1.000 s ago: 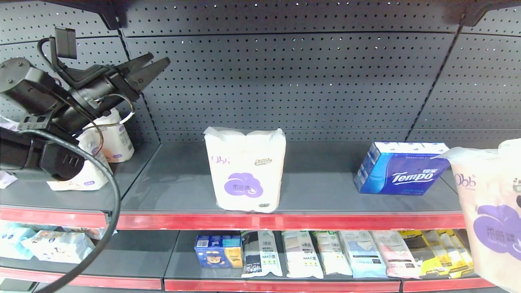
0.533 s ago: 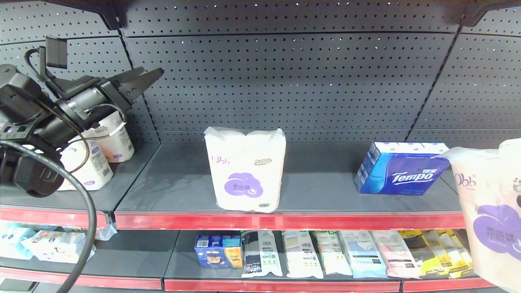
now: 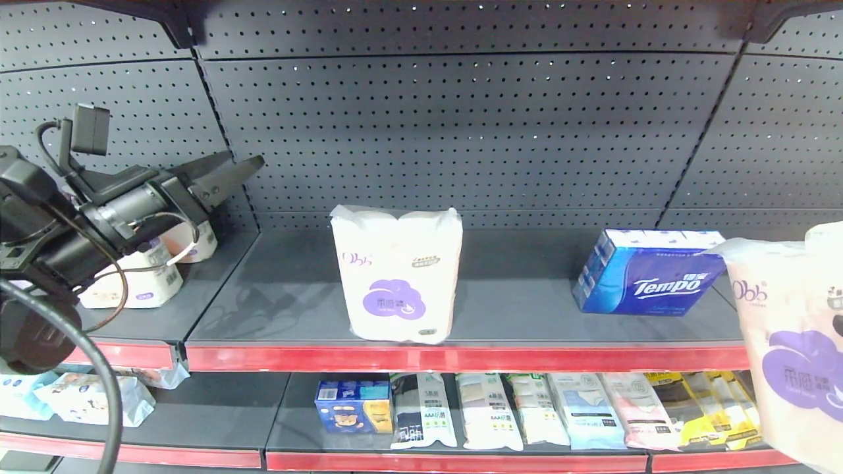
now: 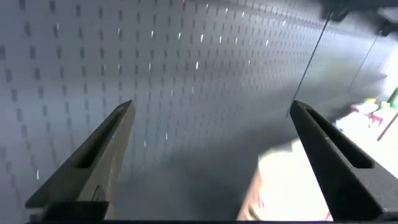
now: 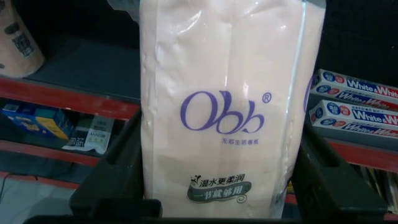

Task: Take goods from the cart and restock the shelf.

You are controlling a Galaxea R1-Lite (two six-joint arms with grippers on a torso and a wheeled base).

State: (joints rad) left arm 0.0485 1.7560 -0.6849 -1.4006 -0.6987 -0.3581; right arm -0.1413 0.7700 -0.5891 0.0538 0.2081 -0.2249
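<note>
Left gripper [image 3: 241, 164]: released and empty. Its two fingers [image 4: 99, 155] stand wide apart, with the perforated back wall [image 3: 461, 131] showing between them. The gripper hangs above the left bay of the shelf [image 3: 290, 296], over a group of white paper rolls [image 3: 148, 289] that stand there. The fingertips are clear of the rolls.

Right gripper [image 5: 224, 186]: clamped on a pack of paper rolls [image 5: 224, 93], with one finger on each side of the pack. The pack is upright and held in the air at the right edge of the head view. It is in front of the shelf and does not rest on it.

A second pack [image 3: 395, 276] of the same kind stands upright near the middle of the shelf, close to the red front edge. A blue tissue box [image 3: 649, 271] lies well to its right, turned at an angle.

The lower shelf [image 3: 293, 408] carries a small blue box [image 3: 352, 407] and a row of flat packets [image 3: 527, 408] set side by side.
</note>
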